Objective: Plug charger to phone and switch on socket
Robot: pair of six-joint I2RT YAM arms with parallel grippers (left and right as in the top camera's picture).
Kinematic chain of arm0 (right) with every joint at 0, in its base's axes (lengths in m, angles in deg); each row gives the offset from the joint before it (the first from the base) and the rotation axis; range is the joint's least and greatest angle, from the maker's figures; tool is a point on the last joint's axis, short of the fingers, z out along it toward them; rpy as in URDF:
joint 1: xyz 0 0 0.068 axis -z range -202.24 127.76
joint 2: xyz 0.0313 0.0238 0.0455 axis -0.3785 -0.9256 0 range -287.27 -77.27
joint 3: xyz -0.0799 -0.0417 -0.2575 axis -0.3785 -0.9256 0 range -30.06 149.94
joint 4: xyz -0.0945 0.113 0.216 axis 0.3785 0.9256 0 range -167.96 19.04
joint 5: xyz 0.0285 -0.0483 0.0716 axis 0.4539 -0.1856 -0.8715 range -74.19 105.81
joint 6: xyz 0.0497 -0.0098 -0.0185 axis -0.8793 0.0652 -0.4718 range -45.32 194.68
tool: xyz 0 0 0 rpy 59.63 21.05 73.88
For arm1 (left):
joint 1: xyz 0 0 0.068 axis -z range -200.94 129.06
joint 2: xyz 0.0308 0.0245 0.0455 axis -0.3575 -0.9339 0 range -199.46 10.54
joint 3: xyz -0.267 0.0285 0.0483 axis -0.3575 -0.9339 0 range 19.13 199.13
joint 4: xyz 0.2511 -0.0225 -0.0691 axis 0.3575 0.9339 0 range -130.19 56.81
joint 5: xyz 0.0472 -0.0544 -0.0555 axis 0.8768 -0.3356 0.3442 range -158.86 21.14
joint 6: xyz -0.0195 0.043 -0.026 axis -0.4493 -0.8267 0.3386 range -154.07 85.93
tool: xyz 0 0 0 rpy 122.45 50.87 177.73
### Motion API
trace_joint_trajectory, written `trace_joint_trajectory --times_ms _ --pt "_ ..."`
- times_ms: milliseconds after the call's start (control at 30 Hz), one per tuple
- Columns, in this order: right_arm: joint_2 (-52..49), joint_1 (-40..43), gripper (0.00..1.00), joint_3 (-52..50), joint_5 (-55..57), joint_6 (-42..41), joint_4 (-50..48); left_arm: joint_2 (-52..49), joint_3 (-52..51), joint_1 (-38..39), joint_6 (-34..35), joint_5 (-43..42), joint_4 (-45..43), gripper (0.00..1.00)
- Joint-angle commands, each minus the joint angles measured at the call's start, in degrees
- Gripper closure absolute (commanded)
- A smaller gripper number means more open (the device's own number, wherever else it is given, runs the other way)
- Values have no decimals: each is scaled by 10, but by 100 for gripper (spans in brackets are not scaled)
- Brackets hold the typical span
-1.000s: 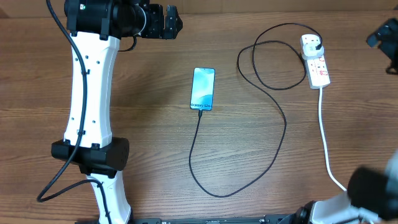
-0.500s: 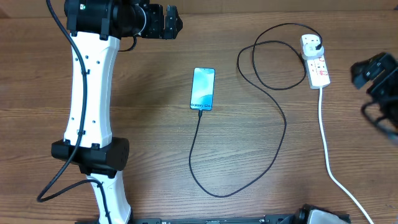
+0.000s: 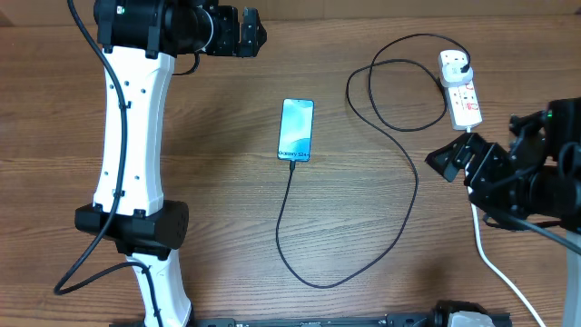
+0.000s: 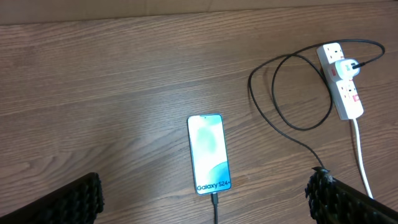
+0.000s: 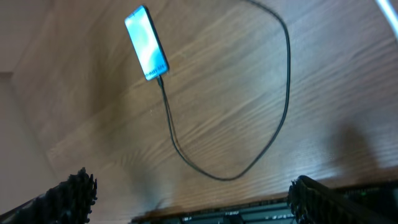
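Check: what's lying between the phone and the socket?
Only loops of the charger cable lie between the phone and the socket, and nothing else. This shows in the overhead and left wrist views.

The table (image 3: 227, 236) is surfaced in brown wood grain, matt overall, with a faint sheen caught in the right wrist view. The phone (image 3: 296, 129) is fronted with smooth, glossy glass. The charger (image 3: 417, 186) is sheathed in smooth black plastic or rubber. The socket (image 3: 465, 102) is moulded in smooth white plastic with red markings, and its thick cord (image 4: 360, 155) is jacketed in white plastic. The left arm (image 3: 127, 136) is clad in smooth white shells, with matt black joints. The pads (image 4: 71, 202) of the left gripper (image 4: 202, 199) are seen as black, rough and finely knobbed.
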Motion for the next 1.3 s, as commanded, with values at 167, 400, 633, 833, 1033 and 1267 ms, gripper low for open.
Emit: trace_joint_trajectory --times_ms 167,400,633,833,1033,1267 --pt "1 -3 0 -6 -17 36 -2 -4 2 1 2 2 -2 0" --pt "1 -3 0 -11 -21 47 -2 -4 2 1 2 2 -2 0" --pt "18 -20 0 -57 -21 47 -14 -4 2 1 2 2 -2 0" --pt "73 -43 0 -155 -19 47 -96 -4 2 1 2 2 -2 0" --pt "153 -60 0 -264 -48 45 -196 -4 2 1 2 2 -2 0" --pt "247 -63 0 -364 -47 45 -301 -4 2 1 2 2 -2 0"
